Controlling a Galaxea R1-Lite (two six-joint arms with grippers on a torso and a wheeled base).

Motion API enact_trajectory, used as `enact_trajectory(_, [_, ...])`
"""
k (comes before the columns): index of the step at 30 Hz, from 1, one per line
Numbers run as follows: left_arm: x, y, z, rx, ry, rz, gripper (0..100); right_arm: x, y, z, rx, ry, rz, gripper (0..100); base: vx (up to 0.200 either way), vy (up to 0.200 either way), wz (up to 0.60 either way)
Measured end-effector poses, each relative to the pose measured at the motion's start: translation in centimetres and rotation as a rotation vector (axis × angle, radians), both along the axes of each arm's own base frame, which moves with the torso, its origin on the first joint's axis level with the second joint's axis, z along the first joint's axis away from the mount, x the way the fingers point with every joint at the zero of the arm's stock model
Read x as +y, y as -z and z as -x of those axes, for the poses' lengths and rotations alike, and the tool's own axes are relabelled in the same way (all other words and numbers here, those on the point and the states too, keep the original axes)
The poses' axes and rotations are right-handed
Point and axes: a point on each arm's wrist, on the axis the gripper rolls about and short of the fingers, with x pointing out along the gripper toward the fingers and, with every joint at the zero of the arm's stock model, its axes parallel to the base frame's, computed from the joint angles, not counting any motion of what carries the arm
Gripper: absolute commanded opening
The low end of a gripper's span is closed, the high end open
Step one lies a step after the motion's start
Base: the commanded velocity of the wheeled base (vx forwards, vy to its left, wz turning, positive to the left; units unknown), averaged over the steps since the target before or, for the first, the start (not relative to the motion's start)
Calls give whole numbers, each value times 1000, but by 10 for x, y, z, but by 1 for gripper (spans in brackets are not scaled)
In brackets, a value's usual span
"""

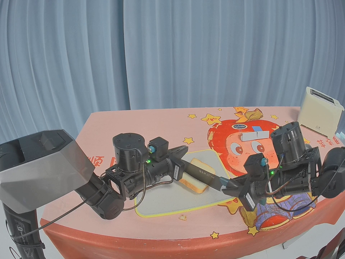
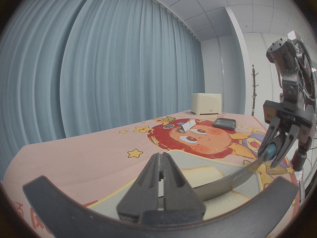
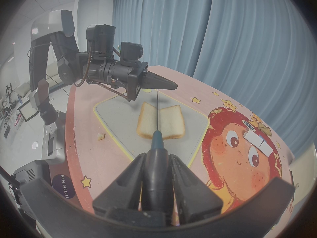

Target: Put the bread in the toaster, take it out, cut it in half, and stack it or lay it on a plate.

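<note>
While the right gripper (image 1: 230,188) has its jaws clamped on the knife (image 1: 203,172) handle, the blade lies across the bread (image 1: 194,185) on the grey mat (image 1: 165,198). The left gripper (image 1: 182,151), jaws together, sits at the blade tip. The toaster (image 1: 320,113) stands at the worktop (image 1: 143,126) far right corner.

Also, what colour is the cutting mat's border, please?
Yellow border, clearest in the right wrist view.

Red characters (image 1: 97,161) printed on pink cartoon-print worktop cloth (image 1: 143,126); small marks on cream box-shaped toaster (image 1: 320,113) and blue oval badge (image 1: 240,126). Some legible.
</note>
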Motion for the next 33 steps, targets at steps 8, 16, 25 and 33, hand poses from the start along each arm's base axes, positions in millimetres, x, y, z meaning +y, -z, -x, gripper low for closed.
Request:
enact_trajectory(8, [-1,-2,0,-7,3,5,0,-2,5,3,15,-2,12,0,0,0,0])
enact_trajectory(16, [0,-4,-1,-7,-1,9,0,1,-5,-1,-13,0,-10,0,0,0,0])
enact_trajectory(25, [-2,4,-2,1,-1,0,0,1,1,0,1,-2,0,0,0,0,0])
enact_trajectory(33, [-2,0,-1,-5,3,5,0,0,1,0,6,-1,2,0,0,0,0])
